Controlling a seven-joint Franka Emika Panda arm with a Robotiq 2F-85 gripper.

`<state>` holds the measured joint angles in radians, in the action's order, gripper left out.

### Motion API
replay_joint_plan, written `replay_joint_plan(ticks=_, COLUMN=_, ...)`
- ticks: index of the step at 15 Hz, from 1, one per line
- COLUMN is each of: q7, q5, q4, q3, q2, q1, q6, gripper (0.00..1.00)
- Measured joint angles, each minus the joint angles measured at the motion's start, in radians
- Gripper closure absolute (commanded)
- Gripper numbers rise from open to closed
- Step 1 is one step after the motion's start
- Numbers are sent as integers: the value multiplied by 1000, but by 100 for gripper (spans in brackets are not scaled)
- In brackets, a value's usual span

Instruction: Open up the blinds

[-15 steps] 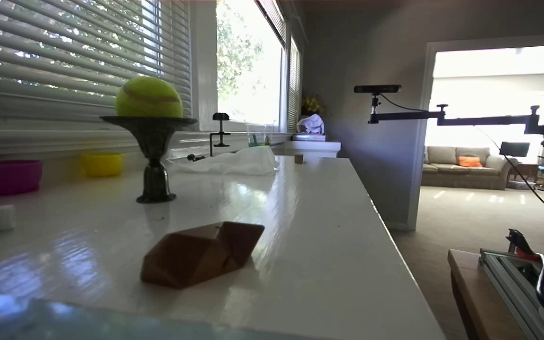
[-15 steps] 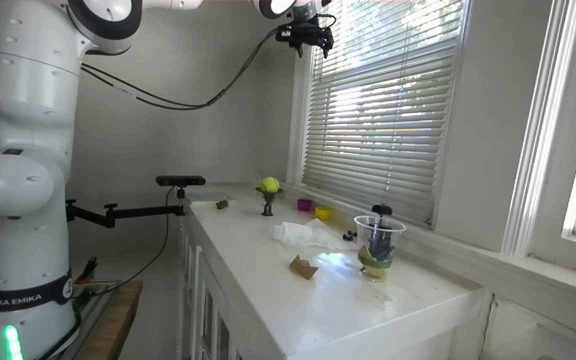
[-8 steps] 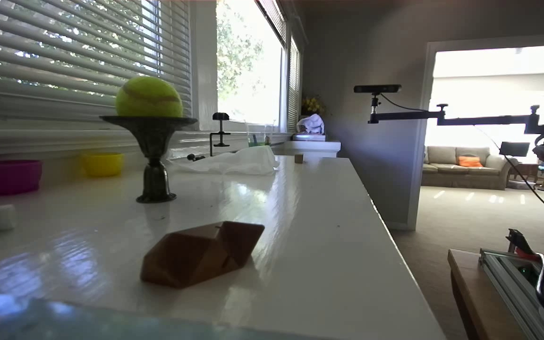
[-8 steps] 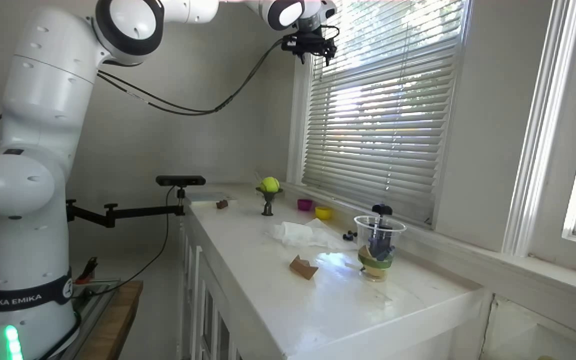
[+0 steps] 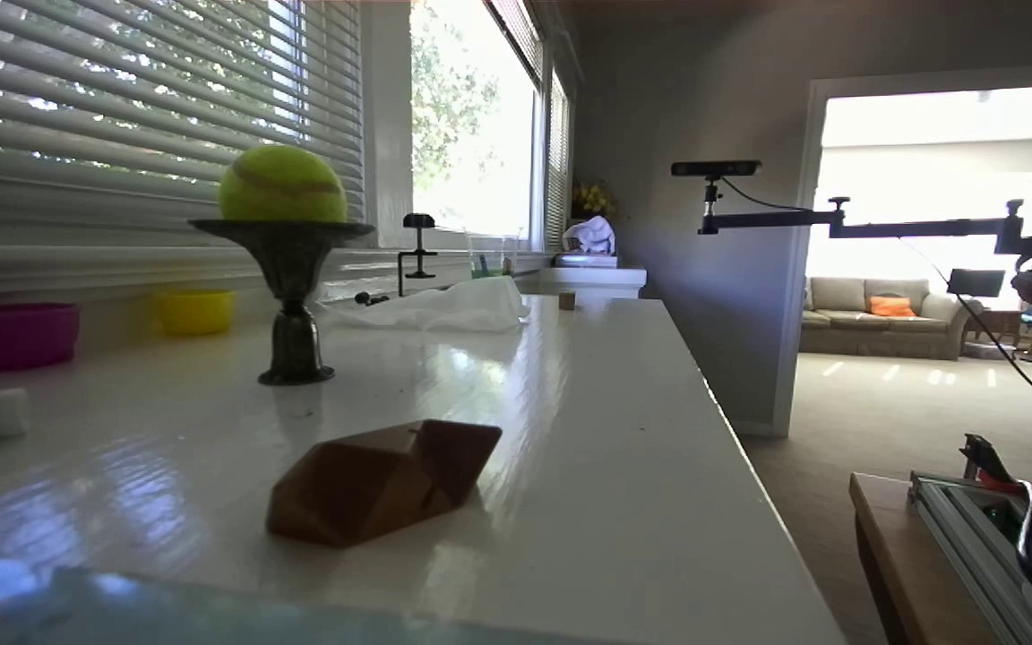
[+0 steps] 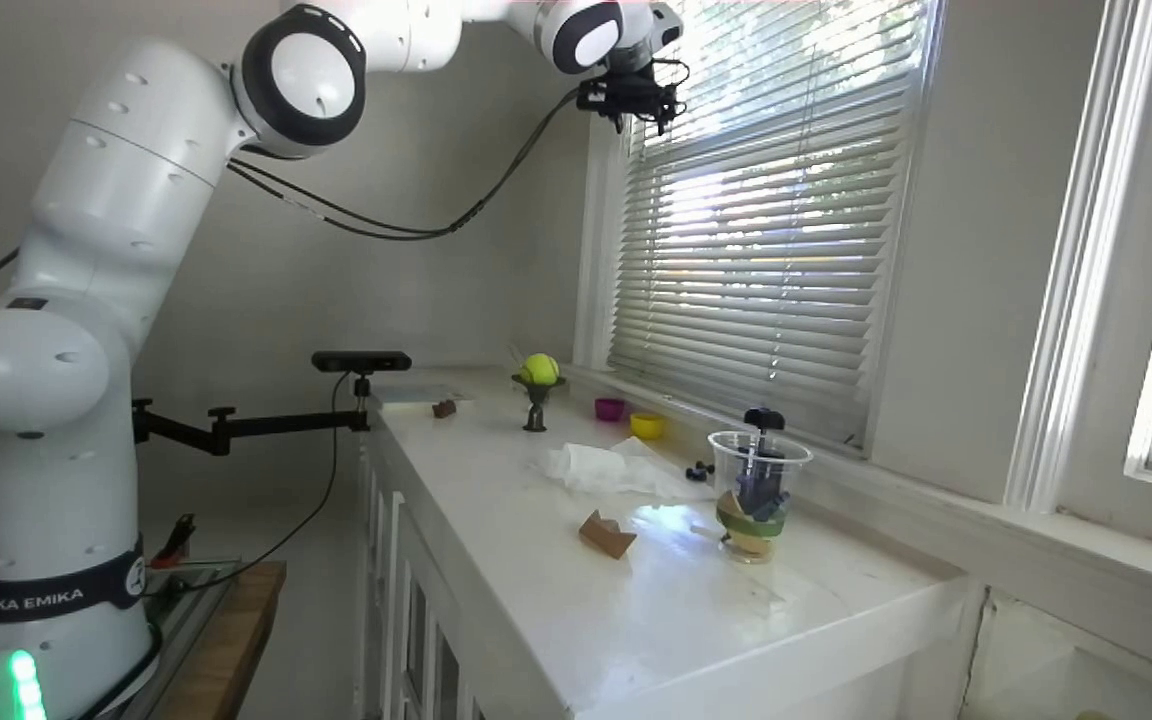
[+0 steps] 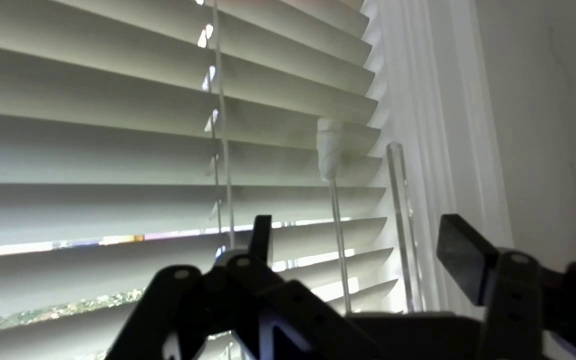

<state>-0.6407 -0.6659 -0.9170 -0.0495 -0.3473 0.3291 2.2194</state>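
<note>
Wrist view: the black fingers (image 7: 260, 235) are standing wide apart, one left of centre and one at the right. In the gap showing between them, a thin cord (image 7: 339, 235) is running to a white tassel (image 7: 329, 150), and a clear rod (image 7: 402, 215) is showing just to the right of it; whether the fingers are touching either one, the view is leaving unclear. Behind, the blinds (image 7: 93, 155) are filling the left and middle, and their slats (image 7: 298, 75) are letting strips of daylight through. A white window frame (image 7: 430, 125) is bordering them on the right.

In an exterior view, the gripper (image 6: 640, 127) is pointing mostly sideways, in front of the far edge of the blinds and the frame there. The lowered blinds are hanging to the right of the white counter (image 6: 636, 630), and the white arm (image 6: 121, 190) is spanning over from the left. On the counter, toward the far end, a tennis ball (image 6: 539, 369) is sitting on a dark metal stand (image 6: 536, 405), with a purple cup (image 6: 609, 409) and a yellow cup (image 6: 647, 427) standing to its right.
</note>
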Motion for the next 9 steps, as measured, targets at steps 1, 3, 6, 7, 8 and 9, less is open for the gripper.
replay_joint_plan(ticks=1, q7=0, q5=0, q4=18, q3=-2, q2=-11, q1=0, q6=0, gripper=52)
replay_joint_plan(ticks=3, q7=0, q5=0, q4=51, q3=-6, q2=-30, q1=1, q6=0, gripper=69)
replay_joint_plan(ticks=6, q7=0, q5=0, q4=90, q3=-11, q2=-57, q1=1, q6=0, gripper=66)
replay_joint_plan(ticks=7, q7=0, q5=0, q4=101, q3=-13, q2=-65, q1=2, q6=-1, gripper=66)
replay_joint_plan(ticks=8, q7=0, q5=0, q4=111, q3=-14, q2=-72, q1=2, q6=-1, gripper=64)
replay_joint_plan(ticks=9, q7=0, q5=0, q4=120, q3=-16, q2=-80, q1=2, q6=-1, gripper=64)
